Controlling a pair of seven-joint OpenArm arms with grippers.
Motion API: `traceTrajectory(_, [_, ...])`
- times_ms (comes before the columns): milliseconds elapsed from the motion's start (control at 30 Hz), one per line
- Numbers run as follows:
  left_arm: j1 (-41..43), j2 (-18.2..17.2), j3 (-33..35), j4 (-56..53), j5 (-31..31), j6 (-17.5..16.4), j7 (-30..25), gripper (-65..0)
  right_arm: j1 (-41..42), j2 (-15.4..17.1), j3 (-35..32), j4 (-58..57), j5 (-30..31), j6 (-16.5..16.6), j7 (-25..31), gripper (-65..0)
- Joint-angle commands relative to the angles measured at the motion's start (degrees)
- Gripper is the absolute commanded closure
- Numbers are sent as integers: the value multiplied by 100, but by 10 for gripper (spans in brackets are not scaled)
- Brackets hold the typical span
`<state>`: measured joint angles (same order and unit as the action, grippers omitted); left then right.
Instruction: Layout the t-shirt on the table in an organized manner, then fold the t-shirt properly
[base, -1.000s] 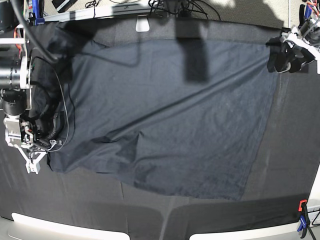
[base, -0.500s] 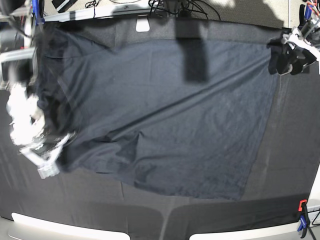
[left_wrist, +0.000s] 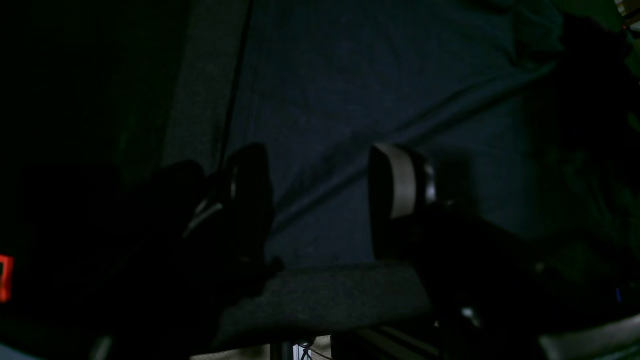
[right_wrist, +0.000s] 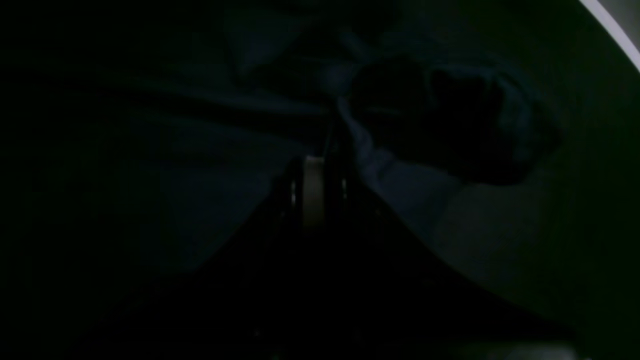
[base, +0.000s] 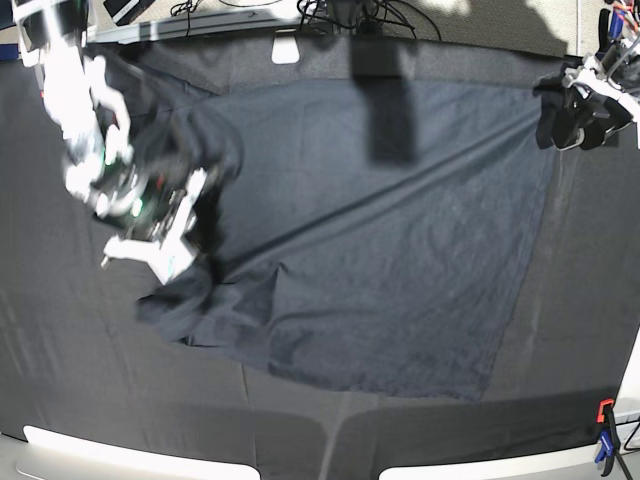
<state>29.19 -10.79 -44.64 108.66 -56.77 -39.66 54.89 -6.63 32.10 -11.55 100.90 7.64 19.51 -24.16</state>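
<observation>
T-shirt (base: 380, 250) dark charcoal, spread wide, creased diagonally, collar end bunched.

The t-shirt (base: 380, 260) is soft, wrinkled matt cloth; the table (base: 60, 380) wears flatter matt cloth.

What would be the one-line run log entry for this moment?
phase: layout | t-shirt: spread, creased, on table | right gripper: shut on t-shirt | left gripper: open, empty
</observation>
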Motion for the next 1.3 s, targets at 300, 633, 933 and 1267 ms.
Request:
traceTrajectory(300, [17,-68,-33,98,-138,-34,-138,-296,-562,76,22,389,1097,1322,-98,0])
traceTrajectory(633, [20,-68,-33,98,-138,-34,-136,-296,-299,76,33,389,1213,1309,-168,-293])
traceTrajectory(933, [20,-68,-33,98,-138,-34,-133,-296,605,-85,717,352,2367,614,-1176,-301])
traceTrajectory(1267, [20,-68,-33,98,-136,-34,-131,-296,2199,-304,1534,-2122,2782,577,-2282,-299])
